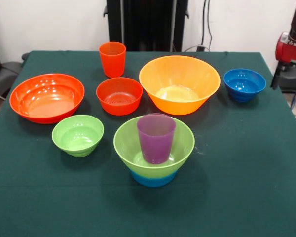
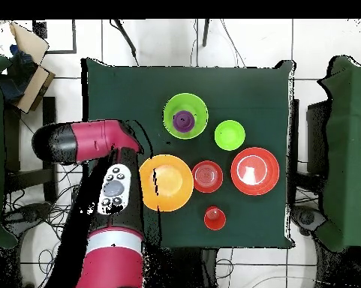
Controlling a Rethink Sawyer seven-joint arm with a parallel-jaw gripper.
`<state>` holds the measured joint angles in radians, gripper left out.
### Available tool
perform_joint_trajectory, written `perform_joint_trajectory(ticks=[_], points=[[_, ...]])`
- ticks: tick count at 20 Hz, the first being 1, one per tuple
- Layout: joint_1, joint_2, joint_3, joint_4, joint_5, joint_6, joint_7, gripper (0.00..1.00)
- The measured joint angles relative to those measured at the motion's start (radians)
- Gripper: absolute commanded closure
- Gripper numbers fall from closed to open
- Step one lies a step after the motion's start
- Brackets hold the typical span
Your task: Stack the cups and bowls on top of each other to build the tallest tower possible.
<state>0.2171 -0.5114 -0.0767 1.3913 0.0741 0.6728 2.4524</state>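
The tower is a light green bowl (image 1: pixel 183 142) nested on a light blue bowl (image 1: pixel 153 179), with the purple cup (image 1: pixel 156 138) upright inside; from overhead the green bowl (image 2: pixel 196 105) and the purple cup (image 2: pixel 184 119) show. The orange-red cup (image 1: pixel 112 59) (image 2: pixel 215 217) stands alone. Loose bowls: large yellow-orange (image 1: pixel 180 84) (image 2: pixel 166 182), medium red-orange (image 1: pixel 119 95) (image 2: pixel 207 176), large red-orange (image 1: pixel 47 98) (image 2: pixel 254 171), small light green (image 1: pixel 78 134) (image 2: pixel 230 134), dark blue (image 1: pixel 244 84). No yellow cup shows. The gripper is partly visible at the front view's right edge.
The green tablecloth (image 1: pixel 246 187) covers the table. The red arm (image 2: pixel 100 141) is folded at the table's side and hides the dark blue bowl from overhead; part of it shows at the front view's right edge (image 1: pixel 290 47). Cardboard boxes (image 2: pixel 29 64) lie off the table.
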Motion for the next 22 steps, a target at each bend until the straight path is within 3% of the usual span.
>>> perform_joint_trajectory(ticks=[13,22], points=[[0.106,0.072,-0.135,-0.001,0.001,0.0,0.007,0.0],[0.122,0.108,-0.15,0.005,0.007,0.0,0.007,0.0]])
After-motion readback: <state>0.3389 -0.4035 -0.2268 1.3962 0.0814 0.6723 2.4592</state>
